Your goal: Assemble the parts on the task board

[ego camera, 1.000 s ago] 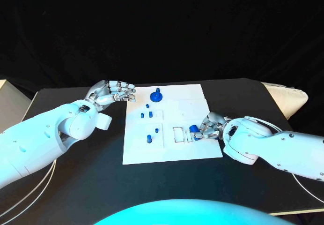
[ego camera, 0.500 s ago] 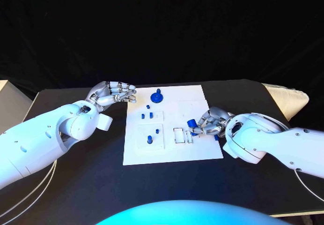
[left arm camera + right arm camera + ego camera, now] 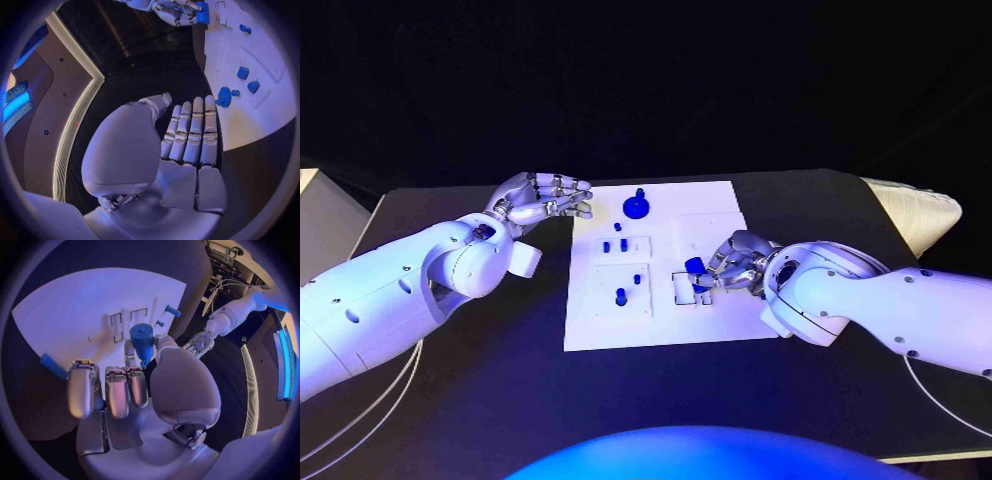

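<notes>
The white task board (image 3: 661,325) lies mid-table. My right hand (image 3: 733,264) hovers over its right half, pinching a blue cylindrical part (image 3: 694,265) between thumb and finger, just above the rectangular slots (image 3: 679,286). The right wrist view shows that part (image 3: 142,337) upright in the hand (image 3: 134,385) over the slots (image 3: 117,325). My left hand (image 3: 542,198) is beside the board's far left corner, holding nothing, fingers extended (image 3: 190,132). A blue gear-like part (image 3: 636,207) stands near it. Small blue parts (image 3: 616,244) (image 3: 620,296) stand on the board's left half.
A white object (image 3: 920,215) lies at the table's right edge and a pale box (image 3: 309,200) at its left edge. Thin cables (image 3: 358,420) run along the near left. Black table (image 3: 473,380) surrounds the board.
My right hand has carried the blue part leftwards from just beside the rectangular slots to above them. The left hand has stayed put.
</notes>
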Controlling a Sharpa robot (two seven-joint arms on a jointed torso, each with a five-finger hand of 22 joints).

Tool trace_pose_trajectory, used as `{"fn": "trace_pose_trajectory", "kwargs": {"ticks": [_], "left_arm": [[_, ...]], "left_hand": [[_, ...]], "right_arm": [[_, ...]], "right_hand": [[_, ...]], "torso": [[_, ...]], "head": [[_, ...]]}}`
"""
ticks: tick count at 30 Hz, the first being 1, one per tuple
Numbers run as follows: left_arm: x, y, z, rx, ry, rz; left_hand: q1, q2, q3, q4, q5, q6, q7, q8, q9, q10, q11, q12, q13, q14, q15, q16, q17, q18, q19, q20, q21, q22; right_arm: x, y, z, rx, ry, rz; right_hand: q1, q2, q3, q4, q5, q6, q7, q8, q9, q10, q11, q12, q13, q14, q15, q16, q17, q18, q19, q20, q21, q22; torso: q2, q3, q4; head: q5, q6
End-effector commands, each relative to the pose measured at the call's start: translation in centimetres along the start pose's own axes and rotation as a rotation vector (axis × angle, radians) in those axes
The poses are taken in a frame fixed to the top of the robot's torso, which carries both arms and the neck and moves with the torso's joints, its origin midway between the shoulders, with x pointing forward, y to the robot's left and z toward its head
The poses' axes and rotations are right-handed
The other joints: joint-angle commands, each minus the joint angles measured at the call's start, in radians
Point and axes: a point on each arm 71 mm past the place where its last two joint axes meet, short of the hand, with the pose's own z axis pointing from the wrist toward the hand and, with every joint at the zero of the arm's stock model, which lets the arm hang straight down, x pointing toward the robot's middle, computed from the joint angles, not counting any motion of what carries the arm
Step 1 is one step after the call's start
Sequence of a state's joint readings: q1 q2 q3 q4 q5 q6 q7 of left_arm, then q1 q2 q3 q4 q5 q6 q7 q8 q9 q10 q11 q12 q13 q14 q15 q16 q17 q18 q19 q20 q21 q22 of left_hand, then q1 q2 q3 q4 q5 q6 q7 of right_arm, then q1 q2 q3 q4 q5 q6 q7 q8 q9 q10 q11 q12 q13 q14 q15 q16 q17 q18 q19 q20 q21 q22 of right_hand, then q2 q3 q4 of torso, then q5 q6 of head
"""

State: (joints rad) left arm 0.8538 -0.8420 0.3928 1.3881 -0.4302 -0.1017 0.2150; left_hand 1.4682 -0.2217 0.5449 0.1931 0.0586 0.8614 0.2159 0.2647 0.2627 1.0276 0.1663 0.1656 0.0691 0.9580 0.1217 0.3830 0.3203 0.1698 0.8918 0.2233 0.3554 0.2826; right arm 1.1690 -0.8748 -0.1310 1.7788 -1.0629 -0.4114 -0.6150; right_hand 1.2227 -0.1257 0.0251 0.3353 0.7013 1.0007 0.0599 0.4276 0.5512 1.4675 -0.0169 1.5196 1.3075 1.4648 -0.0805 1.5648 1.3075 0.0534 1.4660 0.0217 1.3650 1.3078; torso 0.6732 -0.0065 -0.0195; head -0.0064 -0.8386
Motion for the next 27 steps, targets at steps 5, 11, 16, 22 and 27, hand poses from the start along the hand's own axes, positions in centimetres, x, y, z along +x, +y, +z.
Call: {"fn": "trace_pose_trajectory", "kwargs": {"ticks": [5,11,16,22,27], "left_arm": [[0.2,-0.1,0.0,0.006,0.015,-0.004],[0.2,-0.1,0.1,0.005,0.012,-0.004],[0.2,0.0,0.1,0.004,0.012,-0.004],[0.2,0.0,0.1,0.003,0.011,-0.004],[0.2,0.0,0.0,0.002,0.012,-0.004]], "left_hand": [[0.010,0.004,0.000,0.005,0.002,0.003,0.008,-0.007,-0.001,-0.001,0.003,-0.004,0.001,0.008,0.000,-0.007,0.001,0.010,0.006,0.000,-0.003,-0.001],[0.009,0.004,0.000,0.007,0.002,0.003,0.008,-0.007,-0.001,-0.001,0.003,-0.004,0.001,0.008,0.000,-0.008,0.002,0.010,0.006,0.000,-0.005,-0.002],[0.009,0.004,0.000,0.007,0.002,0.003,0.008,-0.007,-0.001,-0.001,0.003,-0.004,0.001,0.008,0.000,-0.008,0.003,0.010,0.006,0.001,-0.005,-0.002],[0.009,0.005,0.000,0.008,0.002,0.003,0.008,-0.007,-0.001,-0.001,0.003,-0.004,0.002,0.008,0.001,-0.009,0.003,0.010,0.006,0.001,-0.006,-0.003],[0.009,0.005,0.000,0.008,0.002,0.003,0.008,-0.007,-0.001,-0.001,0.003,-0.004,0.002,0.008,0.001,-0.009,0.003,0.010,0.006,0.001,-0.006,-0.003]], "right_arm": [[1.4,0.2,0.6,0.015,0.051,-0.080],[1.5,0.5,0.9,0.007,0.030,-0.098],[1.5,0.7,1.2,0.000,0.007,-0.103],[1.5,0.7,1.6,0.002,-0.004,-0.118],[1.6,0.6,1.9,0.008,0.004,-0.149]], "right_hand": [[-0.058,-0.025,0.051,-0.042,-0.039,0.007,-0.002,0.001,0.013,0.057,0.000,-0.015,0.200,0.106,-0.002,0.006,0.263,-0.010,0.065,-0.003,-0.002,0.146],[-0.065,-0.027,0.054,-0.042,-0.053,0.009,-0.002,0.003,0.015,0.057,0.000,-0.015,0.199,0.106,-0.002,0.006,0.263,-0.011,0.066,-0.002,0.004,0.150],[-0.067,-0.026,0.058,-0.043,-0.059,0.016,-0.005,0.008,0.018,0.060,-0.002,-0.010,0.204,0.106,-0.003,0.006,0.263,-0.011,0.067,-0.003,0.005,0.151],[-0.067,-0.027,0.059,-0.043,-0.060,0.017,-0.006,0.009,0.019,0.061,-0.003,-0.009,0.205,0.106,-0.003,0.006,0.263,-0.011,0.067,-0.003,0.005,0.151],[-0.078,-0.033,0.058,-0.042,-0.078,0.017,-0.006,0.010,0.021,0.060,-0.003,-0.012,0.204,0.106,-0.004,0.006,0.263,-0.011,0.066,-0.003,0.002,0.150]], "torso": [[0.001,0.0011,0.0002],[0.001,0.0021,-0.0001],[0.001,0.0020,0.0001],[0.002,0.0014,-0.0004],[0.002,0.0013,0.0010]], "head": [[0.004,-0.004],[0.004,-0.004],[0.004,-0.003],[0.007,-0.007],[0.009,-0.010]]}}
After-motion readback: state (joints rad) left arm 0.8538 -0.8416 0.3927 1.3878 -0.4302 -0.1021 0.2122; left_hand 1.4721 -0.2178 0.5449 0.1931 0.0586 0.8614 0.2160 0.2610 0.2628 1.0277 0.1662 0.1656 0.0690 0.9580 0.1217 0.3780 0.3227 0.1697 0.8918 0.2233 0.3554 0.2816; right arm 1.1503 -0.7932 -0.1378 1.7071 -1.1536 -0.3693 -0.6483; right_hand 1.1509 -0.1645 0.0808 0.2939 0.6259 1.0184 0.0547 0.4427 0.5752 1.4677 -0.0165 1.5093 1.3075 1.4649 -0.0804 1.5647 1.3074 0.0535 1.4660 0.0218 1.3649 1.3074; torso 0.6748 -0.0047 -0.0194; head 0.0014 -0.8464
